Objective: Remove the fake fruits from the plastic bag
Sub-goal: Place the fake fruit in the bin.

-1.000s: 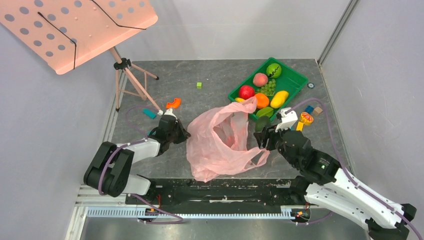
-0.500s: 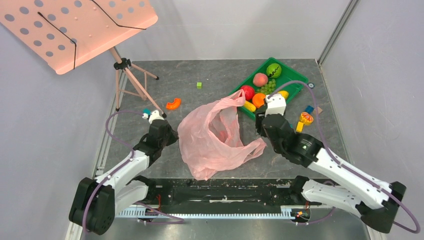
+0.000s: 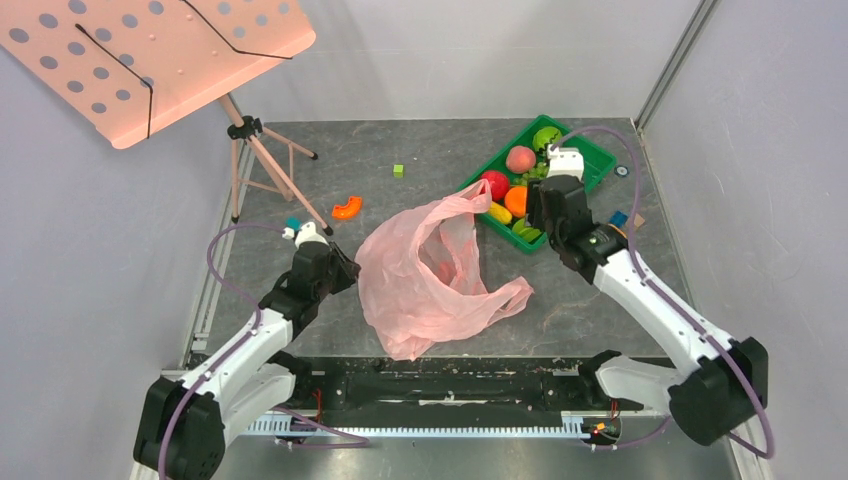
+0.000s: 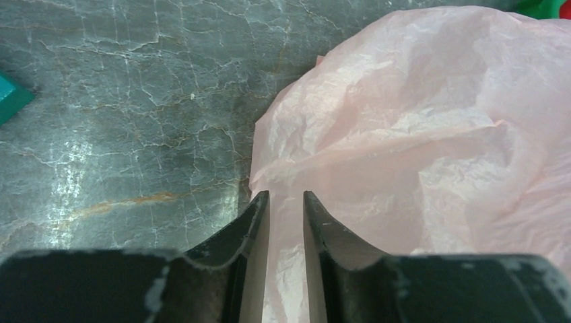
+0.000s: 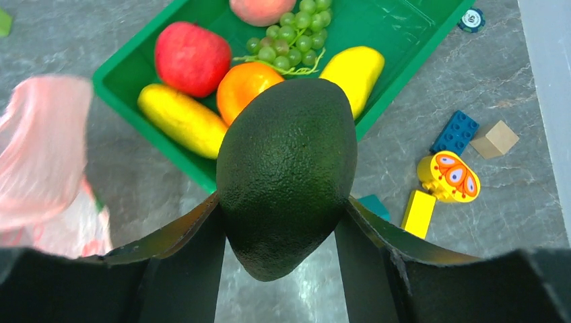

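The dark green oval plastic fruit [image 5: 286, 161], clamped in the right gripper [image 5: 281, 200], was best released low over the green tray [image 5: 397, 27]. The left gripper [image 4: 286, 198] was opening, free of the thin pink plastic bag [image 4: 417, 134].

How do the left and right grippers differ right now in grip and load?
The left gripper holds nothing, jaws partly open by the thin bag's edge; the right gripper is spread wide around the dark green fruit. The left gripper sits at the bag's left side; the right gripper hangs at the green tray, over its near edge. Only the right is shut on something.
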Action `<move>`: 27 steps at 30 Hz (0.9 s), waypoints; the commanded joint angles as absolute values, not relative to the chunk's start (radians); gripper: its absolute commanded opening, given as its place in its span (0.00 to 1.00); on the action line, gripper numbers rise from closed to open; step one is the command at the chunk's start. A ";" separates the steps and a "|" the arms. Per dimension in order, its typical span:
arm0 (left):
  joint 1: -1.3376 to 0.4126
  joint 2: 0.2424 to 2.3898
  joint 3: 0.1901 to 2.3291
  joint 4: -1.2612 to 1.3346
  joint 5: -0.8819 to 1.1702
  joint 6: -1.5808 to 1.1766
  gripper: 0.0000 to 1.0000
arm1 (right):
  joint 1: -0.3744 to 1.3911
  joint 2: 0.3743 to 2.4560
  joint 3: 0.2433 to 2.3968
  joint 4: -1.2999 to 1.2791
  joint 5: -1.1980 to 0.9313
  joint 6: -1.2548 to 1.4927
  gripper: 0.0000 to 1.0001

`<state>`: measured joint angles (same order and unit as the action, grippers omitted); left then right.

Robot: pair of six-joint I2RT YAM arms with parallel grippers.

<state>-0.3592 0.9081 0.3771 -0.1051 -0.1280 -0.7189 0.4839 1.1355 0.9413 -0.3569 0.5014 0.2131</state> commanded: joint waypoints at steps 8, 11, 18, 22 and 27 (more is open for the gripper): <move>-0.353 0.836 0.402 -0.159 -0.090 -0.732 0.53 | 0.185 1.398 1.073 -0.164 0.208 0.178 0.27; -0.354 0.826 0.399 -0.165 -0.088 -0.732 0.54 | 0.147 1.483 1.123 -0.147 0.153 0.176 0.28; -0.353 0.792 0.389 -0.185 -0.083 -0.741 0.56 | 0.117 1.678 1.281 -0.171 0.087 0.179 0.39; -0.354 0.771 0.389 -0.207 -0.078 -0.739 0.56 | 0.094 1.783 1.382 -0.198 0.093 0.185 0.39; -0.354 0.735 0.389 -0.236 -0.088 -0.730 0.57 | 0.065 1.899 1.506 -0.245 0.121 0.173 0.38</move>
<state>-0.3592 0.7650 0.3786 -0.2146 -0.0940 -0.7204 0.0921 1.8442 1.3998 -0.2165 0.1055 0.1886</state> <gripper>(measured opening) 0.565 0.576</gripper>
